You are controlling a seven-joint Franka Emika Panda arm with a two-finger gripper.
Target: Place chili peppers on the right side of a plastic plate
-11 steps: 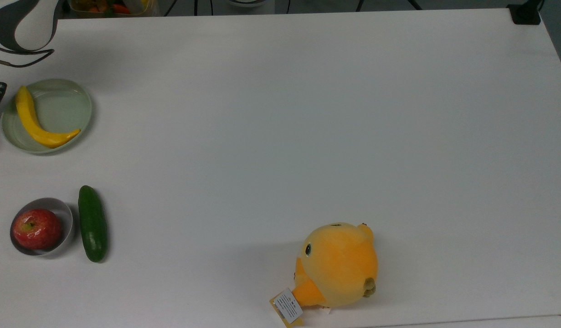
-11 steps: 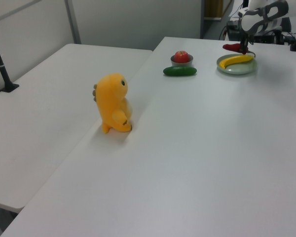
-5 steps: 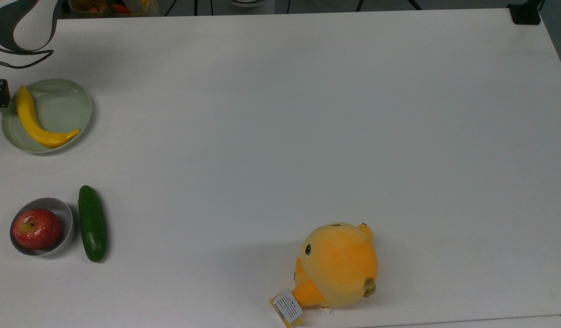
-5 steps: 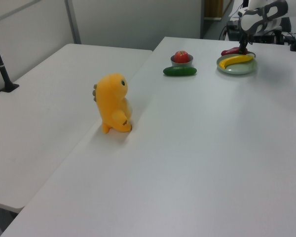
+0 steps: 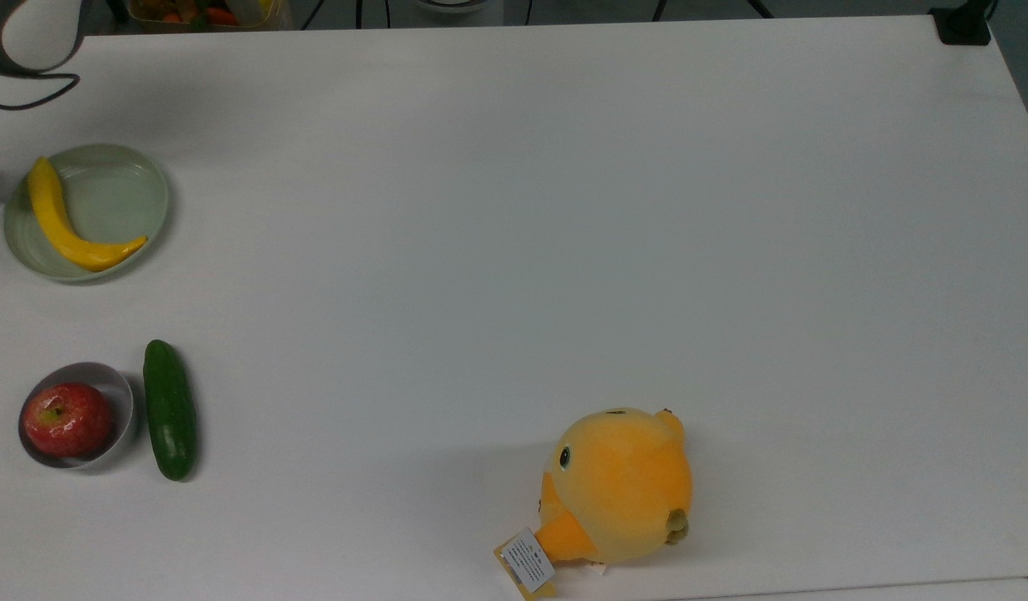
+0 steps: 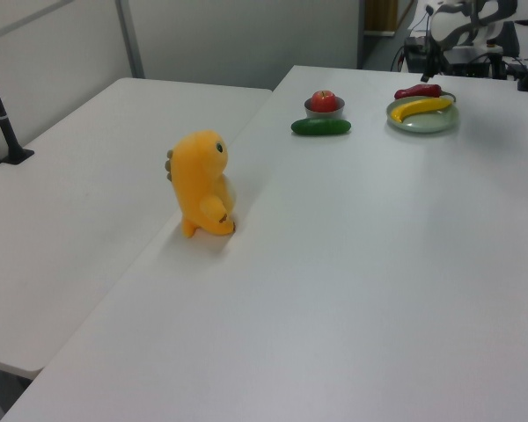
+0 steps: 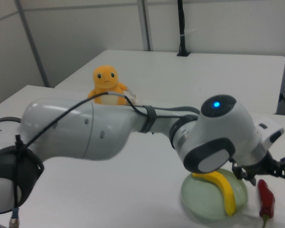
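Chili (image 7: 265, 198) now lies on worktop (image 5: 514, 250) beside plate (image 7: 194, 197), released; tool (image 7: 263, 170) lifted clear, fingers apart. Placement looks done.

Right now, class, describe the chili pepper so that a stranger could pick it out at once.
Find the pale green plate holding a banana. In the right view, the chili pepper lies on the table just off the plate's right rim. It is the only dark red, thin, glossy thing, with a curled stem.

Even, diffuse overhead light, no harsh glare.
Soft shadow spreads toward nine o'clock from the plush toy (image 5: 618, 484) in the top view; the white table (image 5: 564, 250) looks slightly grey-tinted.
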